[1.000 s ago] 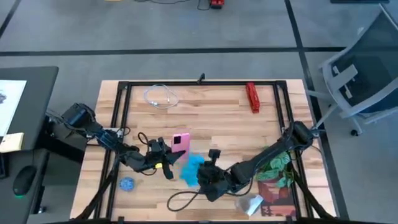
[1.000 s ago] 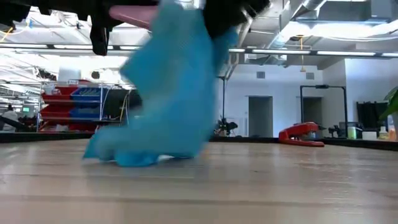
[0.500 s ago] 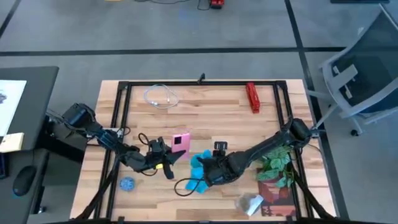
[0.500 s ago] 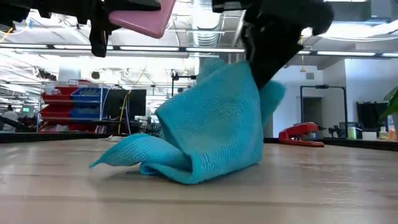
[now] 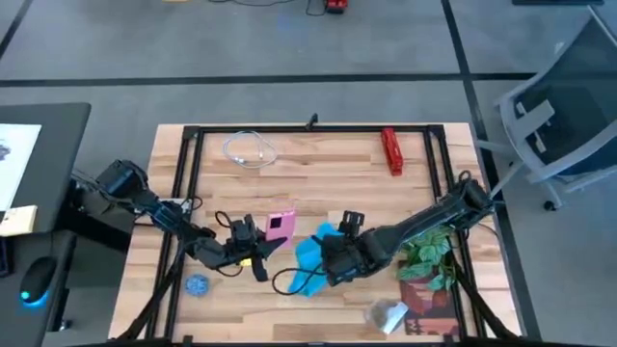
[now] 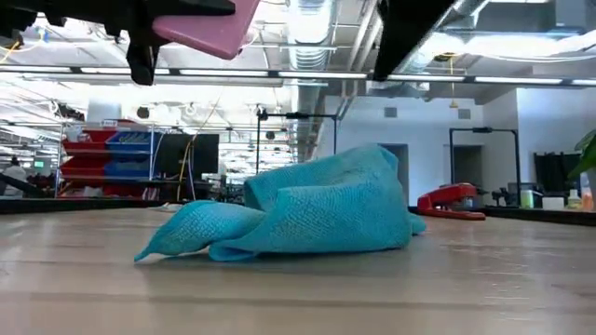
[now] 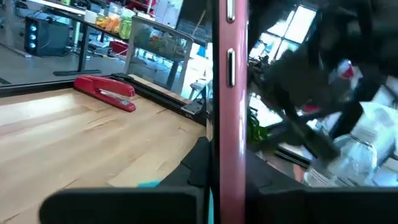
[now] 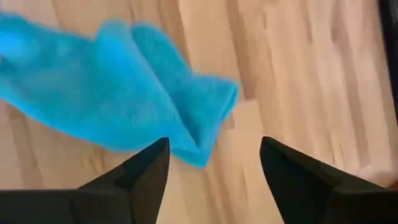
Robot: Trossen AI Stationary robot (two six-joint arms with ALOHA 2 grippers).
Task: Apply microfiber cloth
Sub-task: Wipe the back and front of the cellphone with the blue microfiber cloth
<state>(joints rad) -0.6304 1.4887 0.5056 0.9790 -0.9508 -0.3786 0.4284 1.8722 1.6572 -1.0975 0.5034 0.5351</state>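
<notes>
Now, cloth: crumpled on the table, front middle; nothing holds it
right gripper: fingers spread apart, empty, over the cloth's edge
left gripper: clamped on a pink phone, raised off the table, just left of cloth
</notes>
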